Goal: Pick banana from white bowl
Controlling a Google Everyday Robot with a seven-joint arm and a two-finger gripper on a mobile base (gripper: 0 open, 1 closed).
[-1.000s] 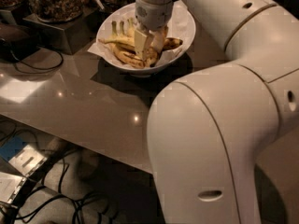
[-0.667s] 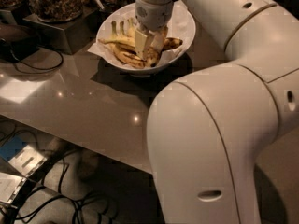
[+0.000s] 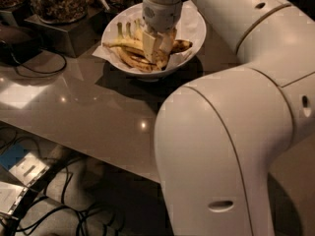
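Unmoved claw (image 3: 158, 45) in white bowl (image 3: 194, 21), glossy counter (image 3: 88, 107), cables (image 3: 59, 215) below.

One view only, from above, facing steeply down and forward. Bulky white robot arm (image 3: 221, 146) fills right foreground, very near lens. Glossy grey-brown worktop (image 3: 88, 112) crosses mid-frame, farther off. Cream pincer (image 3: 157, 49) farthest, top centre, down inside wide round glossy white bowl (image 3: 197, 33).

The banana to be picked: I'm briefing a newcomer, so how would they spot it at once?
On the table stands a wide white bowl with the gripper down inside it. The banana lies crosswise under the gripper: long, slender, browned at one end, unlike the three shorter green-stemmed bananas behind it.
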